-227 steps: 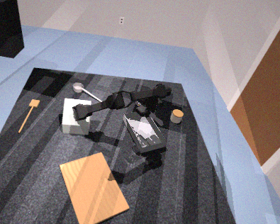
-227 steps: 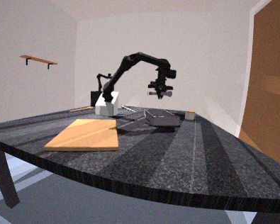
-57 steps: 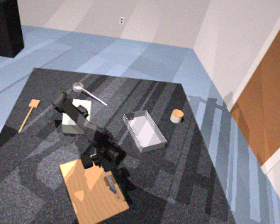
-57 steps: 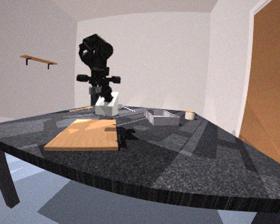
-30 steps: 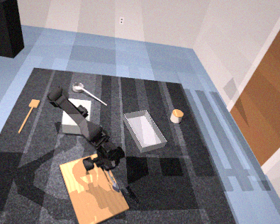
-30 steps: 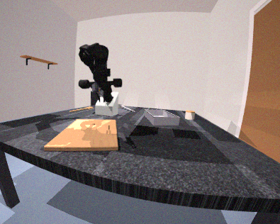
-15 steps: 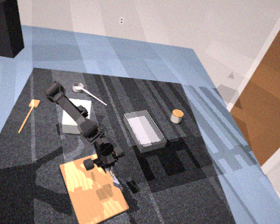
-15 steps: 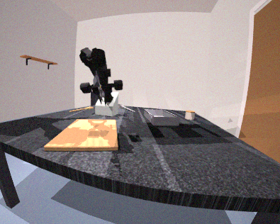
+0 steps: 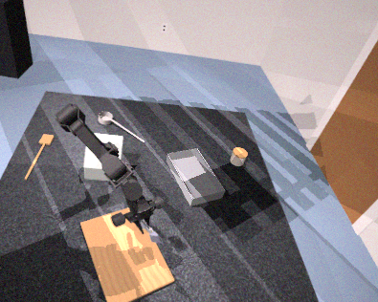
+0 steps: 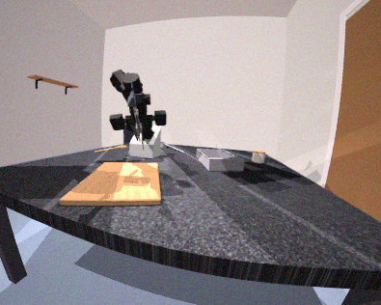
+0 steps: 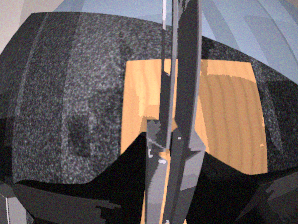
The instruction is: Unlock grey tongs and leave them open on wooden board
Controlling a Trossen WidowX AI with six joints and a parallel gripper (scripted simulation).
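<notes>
High and tilted, the top view looks down across the whole table (image 9: 255,260) (image 10: 277,236). The exterior view looks low over the table edge, board (image 9: 126,258) (image 10: 113,185) (image 11: 230,115) nearest. Close behind the grip, the wrist view faces the board, which all three share.

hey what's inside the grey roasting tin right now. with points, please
Inside the grey rectangular roasting tin (image 9: 209,197) (image 10: 227,164), the top view shows only its floor, part brightly lit and part shaded; no object is visible. A narrow strip against the near wall may be hidden.
</notes>
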